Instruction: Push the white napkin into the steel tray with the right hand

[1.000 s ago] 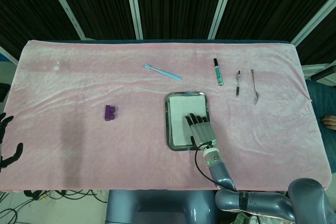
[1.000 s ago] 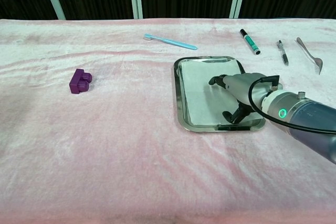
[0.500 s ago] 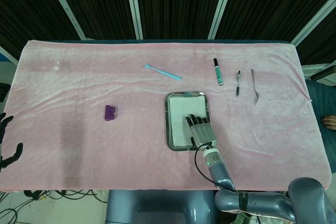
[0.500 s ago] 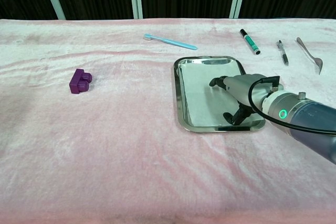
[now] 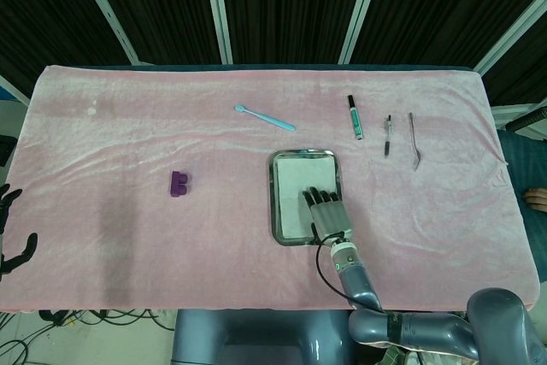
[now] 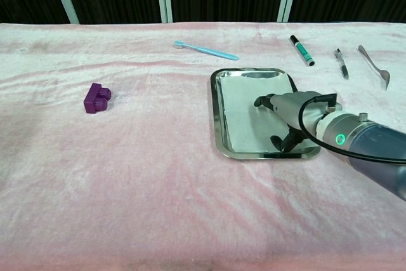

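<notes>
The right hand [image 5: 327,213] lay flat inside the tray [image 5: 277,203], palm down on the napkin [image 5: 293,190], its fingers [image 5: 311,197] stretched out and slightly apart, gripping nothing. In the chest view the same hand [image 6: 285,111] covered the right half of the tray [image 6: 217,118], with the thumb reaching down to the tray's near rim. The napkin [image 6: 238,109] was spread inside the tray, filling most of its floor; the far strip of steel showed bare beyond it.

The tray sat right of the middle of the surface [image 5: 111,168], nearer the front edge than the back.

The left hand [image 5: 10,232] was just visible over the cloth's left edge; how its fingers stood could not be made out.

A purple block [image 5: 179,183] lay left of the tray, well apart from it. A toothbrush [image 5: 265,117] lay toward the back edge, behind the tray. Toward the back right corner lay a marker [image 5: 354,117], a pen [image 5: 387,135] and a fork [image 5: 414,140], side by side and apart.
</notes>
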`<state>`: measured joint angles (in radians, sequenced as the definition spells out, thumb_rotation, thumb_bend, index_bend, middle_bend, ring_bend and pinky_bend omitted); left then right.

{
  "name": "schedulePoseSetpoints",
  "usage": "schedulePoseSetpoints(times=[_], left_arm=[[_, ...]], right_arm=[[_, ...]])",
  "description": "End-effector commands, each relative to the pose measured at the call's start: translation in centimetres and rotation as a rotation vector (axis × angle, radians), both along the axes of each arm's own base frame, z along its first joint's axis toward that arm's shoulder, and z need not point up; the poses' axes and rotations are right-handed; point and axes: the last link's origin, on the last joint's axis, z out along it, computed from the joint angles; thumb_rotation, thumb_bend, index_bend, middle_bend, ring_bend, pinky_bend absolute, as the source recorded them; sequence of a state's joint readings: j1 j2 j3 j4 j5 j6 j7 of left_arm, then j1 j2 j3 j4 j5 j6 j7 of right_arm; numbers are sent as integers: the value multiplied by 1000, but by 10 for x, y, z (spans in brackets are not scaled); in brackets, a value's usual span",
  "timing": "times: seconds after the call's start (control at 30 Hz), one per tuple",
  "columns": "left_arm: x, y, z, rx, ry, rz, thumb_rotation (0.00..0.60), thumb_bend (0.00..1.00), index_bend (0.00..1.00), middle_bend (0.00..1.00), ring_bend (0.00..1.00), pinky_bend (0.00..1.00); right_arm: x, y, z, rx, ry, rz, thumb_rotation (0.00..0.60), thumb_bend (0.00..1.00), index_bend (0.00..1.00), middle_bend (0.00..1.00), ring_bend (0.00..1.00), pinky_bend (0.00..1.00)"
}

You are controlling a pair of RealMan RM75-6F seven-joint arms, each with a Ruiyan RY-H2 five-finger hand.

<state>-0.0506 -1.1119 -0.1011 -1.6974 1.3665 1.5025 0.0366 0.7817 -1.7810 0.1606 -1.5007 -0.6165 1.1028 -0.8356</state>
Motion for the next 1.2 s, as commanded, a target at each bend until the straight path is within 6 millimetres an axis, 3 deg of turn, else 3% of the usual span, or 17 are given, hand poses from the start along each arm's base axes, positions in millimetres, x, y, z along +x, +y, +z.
schedulePoseSetpoints(times=[0.03,1.2], left_arm=[[0,0,0,-1,0,0,600,396,118,39,0,0],[0,0,0,0,0,-1,600,396,118,39,0,0]], right_arm=[[0,0,0,-2,10,-1,600,415,118,69,136,167],[12,1,-2,-3,4,-26,600,415,118,69,136,168]])
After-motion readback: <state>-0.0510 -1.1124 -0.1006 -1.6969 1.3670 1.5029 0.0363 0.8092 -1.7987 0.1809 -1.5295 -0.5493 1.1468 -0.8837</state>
